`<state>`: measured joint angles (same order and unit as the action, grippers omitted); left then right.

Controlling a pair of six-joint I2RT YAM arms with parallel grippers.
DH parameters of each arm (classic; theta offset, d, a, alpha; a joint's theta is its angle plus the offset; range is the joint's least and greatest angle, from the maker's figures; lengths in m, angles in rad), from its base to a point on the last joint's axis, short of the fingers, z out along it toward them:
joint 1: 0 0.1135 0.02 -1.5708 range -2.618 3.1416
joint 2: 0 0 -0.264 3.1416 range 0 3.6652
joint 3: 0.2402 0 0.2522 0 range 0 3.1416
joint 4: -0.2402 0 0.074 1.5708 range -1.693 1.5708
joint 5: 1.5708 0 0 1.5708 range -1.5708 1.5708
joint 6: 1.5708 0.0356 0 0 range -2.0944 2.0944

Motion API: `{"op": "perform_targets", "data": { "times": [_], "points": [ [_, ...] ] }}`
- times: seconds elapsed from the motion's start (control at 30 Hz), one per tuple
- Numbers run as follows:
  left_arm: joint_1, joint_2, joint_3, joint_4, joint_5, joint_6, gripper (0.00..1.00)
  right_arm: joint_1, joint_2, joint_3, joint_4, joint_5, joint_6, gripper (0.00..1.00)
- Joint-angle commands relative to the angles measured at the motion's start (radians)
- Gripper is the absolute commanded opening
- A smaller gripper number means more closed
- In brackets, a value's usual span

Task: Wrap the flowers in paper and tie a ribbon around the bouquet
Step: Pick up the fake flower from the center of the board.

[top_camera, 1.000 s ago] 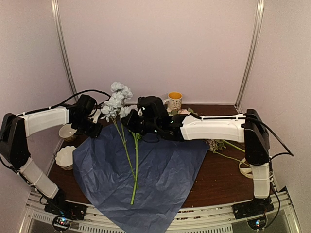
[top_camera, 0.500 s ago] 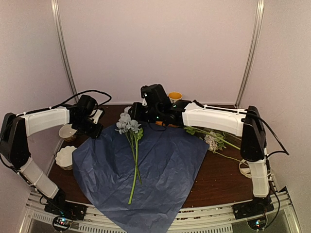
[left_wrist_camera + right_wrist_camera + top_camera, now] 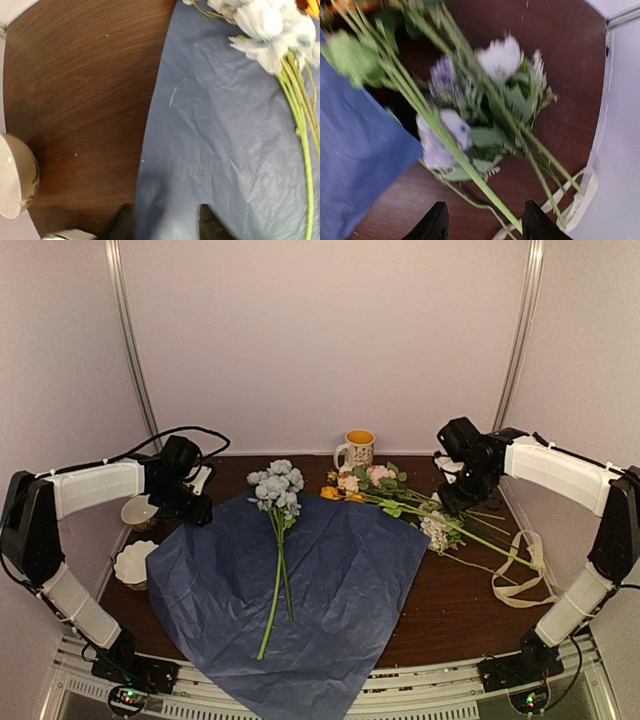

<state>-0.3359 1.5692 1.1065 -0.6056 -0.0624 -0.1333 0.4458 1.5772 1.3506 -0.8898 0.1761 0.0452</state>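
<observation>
Pincers are both spread, empty: left pincer (image 3: 165, 227) at the one paper's (image 3: 340, 590) edge, right pincer (image 3: 482, 225) above loose flowers (image 3: 470, 110); one pale-blue bunch (image 3: 277, 490) is laid on the paper.

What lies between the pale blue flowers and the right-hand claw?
Other loose flowers, pink and orange heads on green stems, lie between the pale blue flowers and the right gripper, seen in the top view.

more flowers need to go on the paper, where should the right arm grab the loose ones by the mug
Take the loose flowers by their green stems, below the heads. Come down with the right gripper, jaws across the stems: they lie flat and bunched there, while the heads are soft and spread.
</observation>
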Motion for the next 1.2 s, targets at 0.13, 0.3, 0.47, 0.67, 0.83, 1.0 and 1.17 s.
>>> {"op": "perform_targets", "data": {
  "times": [0.13,0.3,0.47,0.67,0.83,1.0,1.17],
  "points": [
    [-0.006,-0.054,0.152,-0.119,-0.089,0.007,0.81,-0.057,0.055,-0.142,-0.108,0.146,-0.157,0.54],
    [-0.01,-0.09,0.265,-0.215,-0.075,0.064,0.86,-0.068,0.133,-0.117,-0.091,0.202,-0.203,0.49],
    [-0.028,-0.131,0.279,-0.202,-0.079,0.099,0.86,-0.073,0.21,-0.099,-0.073,0.212,-0.225,0.38],
    [-0.046,-0.196,0.16,-0.058,-0.085,0.083,0.84,-0.072,0.266,-0.071,-0.114,0.29,-0.197,0.13],
    [-0.048,-0.249,0.094,0.009,-0.055,0.075,0.85,-0.043,0.189,-0.052,-0.182,0.384,-0.168,0.06],
    [-0.048,-0.272,0.088,0.01,-0.042,0.075,0.85,-0.015,0.079,-0.036,-0.237,0.414,-0.155,0.0],
    [-0.049,-0.278,0.081,0.014,-0.024,0.07,0.85,-0.006,-0.02,-0.007,-0.26,0.388,-0.157,0.0]
  ]
}}
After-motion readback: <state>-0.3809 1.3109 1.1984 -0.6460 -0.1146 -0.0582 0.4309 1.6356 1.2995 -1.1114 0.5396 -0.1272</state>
